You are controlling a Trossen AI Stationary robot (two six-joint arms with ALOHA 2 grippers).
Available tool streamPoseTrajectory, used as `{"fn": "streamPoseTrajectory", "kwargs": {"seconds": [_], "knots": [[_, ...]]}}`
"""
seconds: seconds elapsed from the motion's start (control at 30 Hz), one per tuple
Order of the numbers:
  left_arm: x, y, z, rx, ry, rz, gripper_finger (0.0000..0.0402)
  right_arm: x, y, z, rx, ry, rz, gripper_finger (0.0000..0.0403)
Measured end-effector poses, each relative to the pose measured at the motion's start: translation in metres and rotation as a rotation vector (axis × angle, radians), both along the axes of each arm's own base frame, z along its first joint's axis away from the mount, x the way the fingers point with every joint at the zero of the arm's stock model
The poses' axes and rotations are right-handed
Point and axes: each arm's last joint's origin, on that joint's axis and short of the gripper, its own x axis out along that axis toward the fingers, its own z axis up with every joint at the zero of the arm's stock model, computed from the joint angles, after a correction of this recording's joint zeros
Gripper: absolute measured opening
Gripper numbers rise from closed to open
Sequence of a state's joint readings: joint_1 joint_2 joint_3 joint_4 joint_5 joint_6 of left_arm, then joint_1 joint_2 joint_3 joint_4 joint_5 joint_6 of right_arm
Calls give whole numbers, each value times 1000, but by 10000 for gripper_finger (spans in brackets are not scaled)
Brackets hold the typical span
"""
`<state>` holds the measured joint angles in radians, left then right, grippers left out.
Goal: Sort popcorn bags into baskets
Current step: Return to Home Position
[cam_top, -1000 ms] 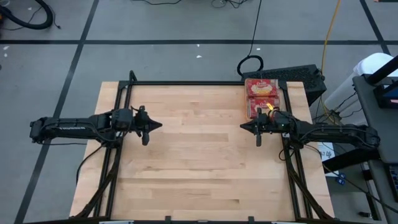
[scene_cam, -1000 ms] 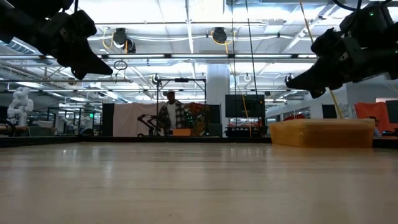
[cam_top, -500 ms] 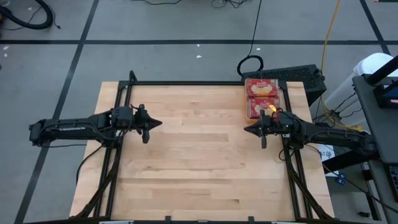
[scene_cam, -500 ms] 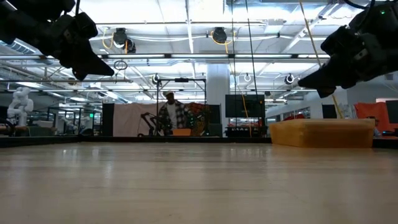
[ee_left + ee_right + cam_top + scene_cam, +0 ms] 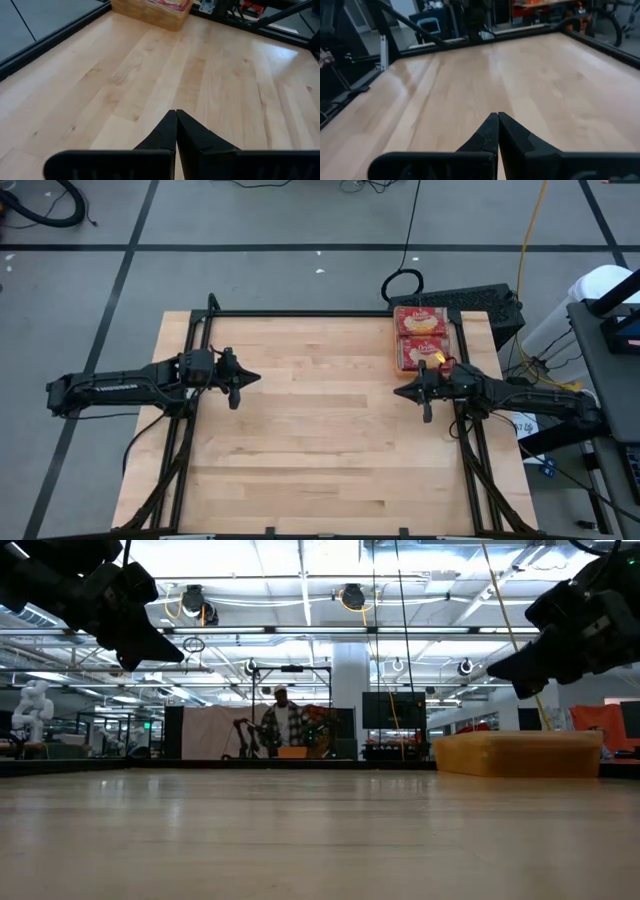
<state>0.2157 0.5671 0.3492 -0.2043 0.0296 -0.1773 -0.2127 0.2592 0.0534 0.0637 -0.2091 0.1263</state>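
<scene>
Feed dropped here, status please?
Left gripper shut, empty, over table. Right gripper shut, empty, near orange bin. Popcorn bags in bin. No obstacle seen.

Light wooden table [image 5: 320,460], bordered by a black frame [image 5: 300,313]; shallow orange bin [image 5: 520,758] standing directly on the boards at the far right corner, just beside the frame.

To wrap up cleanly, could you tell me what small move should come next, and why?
Probably ease the right hand back to rest opposite the left hand: both are shut and empty above the table, and the only popcorn bags in view lie in the orange bin.
</scene>
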Motion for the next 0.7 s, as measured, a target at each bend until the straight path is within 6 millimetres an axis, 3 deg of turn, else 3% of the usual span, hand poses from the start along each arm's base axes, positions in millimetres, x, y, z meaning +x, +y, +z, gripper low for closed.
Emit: {"fn": "streamPoseTrajectory", "kwargs": {"seconds": [0.7], "knots": [[0, 0, 0, -8, 0, 6, 3, -12, 13, 3, 27, -50, -26, 0]]}}
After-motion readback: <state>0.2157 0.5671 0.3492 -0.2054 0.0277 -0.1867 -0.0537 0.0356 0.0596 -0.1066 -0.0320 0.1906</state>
